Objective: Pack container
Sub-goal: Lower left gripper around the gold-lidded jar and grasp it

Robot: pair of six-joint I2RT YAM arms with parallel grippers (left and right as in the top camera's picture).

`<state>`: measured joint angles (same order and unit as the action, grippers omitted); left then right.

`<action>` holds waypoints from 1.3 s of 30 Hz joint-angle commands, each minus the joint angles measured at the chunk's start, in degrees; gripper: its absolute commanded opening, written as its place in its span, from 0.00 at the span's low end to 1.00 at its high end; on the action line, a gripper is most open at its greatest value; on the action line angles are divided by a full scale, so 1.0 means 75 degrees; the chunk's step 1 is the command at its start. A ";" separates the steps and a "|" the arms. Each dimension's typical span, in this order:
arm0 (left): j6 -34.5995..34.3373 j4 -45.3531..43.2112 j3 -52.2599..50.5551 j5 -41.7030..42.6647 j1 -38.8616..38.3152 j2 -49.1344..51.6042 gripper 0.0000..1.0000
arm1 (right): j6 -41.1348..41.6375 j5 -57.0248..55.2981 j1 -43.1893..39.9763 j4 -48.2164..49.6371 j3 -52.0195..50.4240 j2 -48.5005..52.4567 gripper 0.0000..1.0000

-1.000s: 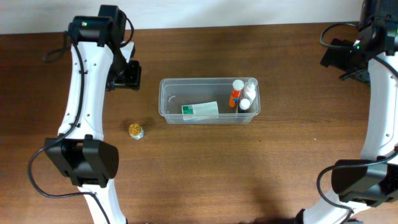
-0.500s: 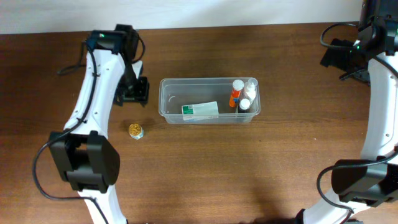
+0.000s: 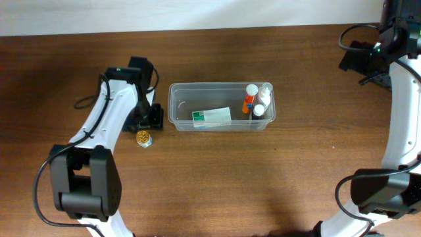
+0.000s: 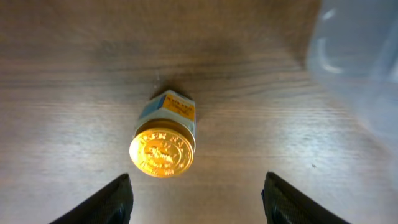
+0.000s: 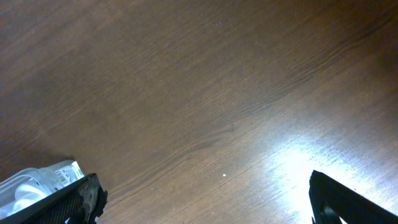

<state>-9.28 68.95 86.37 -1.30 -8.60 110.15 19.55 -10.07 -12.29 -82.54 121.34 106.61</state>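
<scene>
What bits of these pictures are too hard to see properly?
- Small gold-lidded jar: in the left wrist view its label writing is blurred and too small to read.
- Clear plastic rectangular container: in the left wrist view it is blurred and cut off by the right edge.
- White-capped bottles inside it: in the overhead view the labels are too small to read.
- Right gripper: in the right wrist view its fingers are cut off by the bottom edge.

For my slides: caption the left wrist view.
Left gripper, jaws open, poised above a small gold-lidded jar on the wooden table, clear plastic container at right.
</scene>
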 commanded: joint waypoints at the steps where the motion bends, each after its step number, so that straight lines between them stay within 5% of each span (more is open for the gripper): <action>1: -0.0277 -0.0259 -0.0408 0.0041 0.0023 -0.0134 0.67 | 0.0090 -0.0099 -0.0020 0.0003 0.0096 -0.0058 0.98; 20: -0.0105 -0.1792 -0.1527 -0.0079 0.0740 -0.0134 0.75 | 0.0090 -0.0099 -0.0020 0.0003 0.0096 -0.0058 0.98; 31: 0.0044 -0.1839 -0.1533 -0.0052 0.0711 -0.0134 0.37 | 0.0090 -0.0099 -0.0020 0.0003 0.0096 -0.0058 0.98; 39: 0.0047 -0.1705 -0.1533 0.0061 0.0702 -0.0131 0.30 | 0.0090 -0.0099 -0.0020 0.0003 0.0096 -0.0058 0.98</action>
<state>-9.23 55.33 75.31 -1.52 -3.20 110.13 19.51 -10.09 -12.29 -82.52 121.34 106.61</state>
